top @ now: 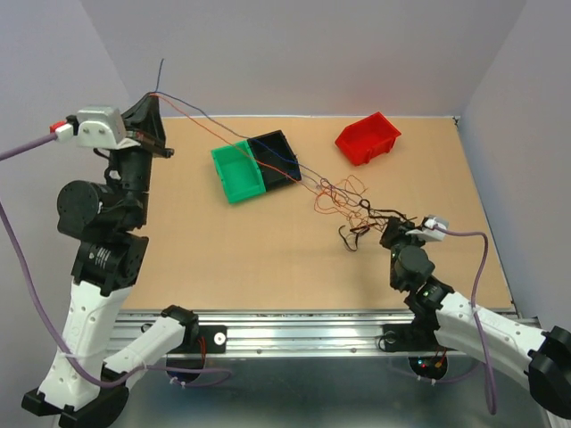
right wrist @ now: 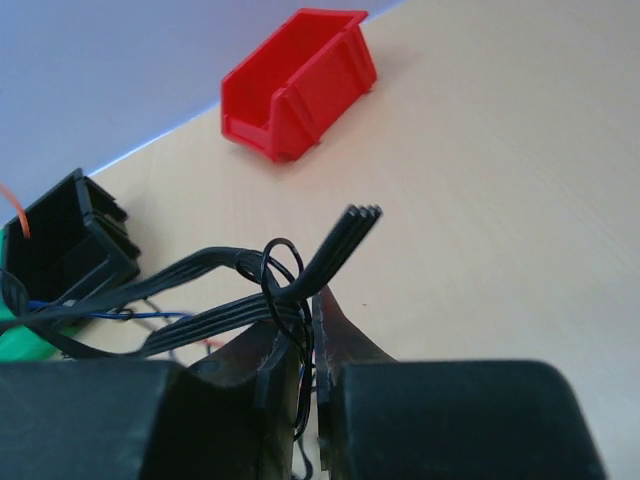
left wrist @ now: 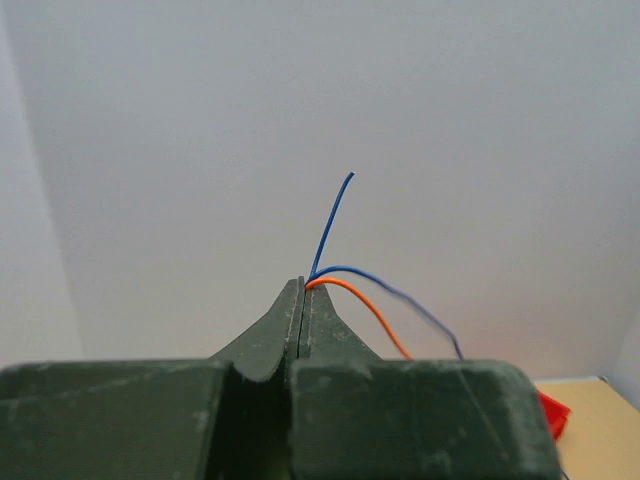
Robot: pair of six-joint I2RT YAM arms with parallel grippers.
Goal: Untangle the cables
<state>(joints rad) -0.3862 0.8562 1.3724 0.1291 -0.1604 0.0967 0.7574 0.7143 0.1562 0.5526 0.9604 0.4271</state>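
A tangle of thin black, red and orange-brown cables (top: 352, 207) lies on the table right of centre. My left gripper (top: 152, 109) is raised high at the far left, shut on a blue wire (left wrist: 333, 215) and an orange wire (left wrist: 365, 305); both run taut down across the bins to the tangle. My right gripper (top: 391, 234) sits low at the tangle's near edge, shut on black cables: a flat black ribbon (right wrist: 340, 245) and a thin black loop (right wrist: 275, 275) pass between its fingertips (right wrist: 335, 325).
A green bin (top: 237, 171) and a black bin (top: 277, 158) stand side by side at the table's middle back. A red bin (top: 368, 137) lies at the back right, also in the right wrist view (right wrist: 295, 85). Lavender arm cords hang at both sides.
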